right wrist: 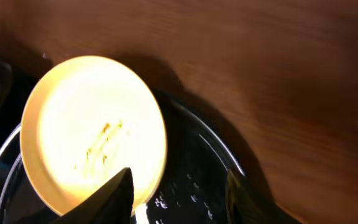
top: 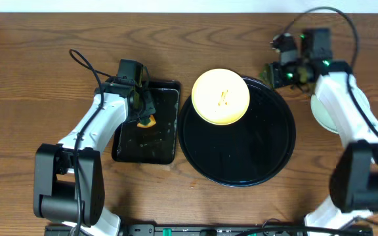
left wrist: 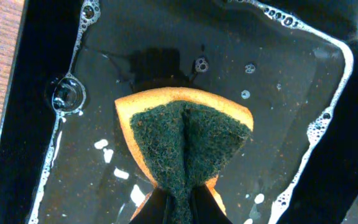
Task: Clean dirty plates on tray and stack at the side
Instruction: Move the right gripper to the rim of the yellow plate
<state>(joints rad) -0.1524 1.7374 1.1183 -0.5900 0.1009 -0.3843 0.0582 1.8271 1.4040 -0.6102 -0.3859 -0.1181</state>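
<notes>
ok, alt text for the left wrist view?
The left gripper pinches a folded sponge, green scrubbing side up with orange beneath, over a small black rectangular tray holding shallow soapy water. Bubbles line the tray's edges.

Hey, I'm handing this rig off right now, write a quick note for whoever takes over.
Left gripper: shut on the sponge, over the rectangular tray.
Right gripper: open, empty, by the far right rim of the round tray.
Yellow plate: on the round tray, sauce streaks showing.
Done: a pale plate sits right of that tray, partly hidden under the right arm.
Left: scrub the yellow plate, stack it there.
</notes>
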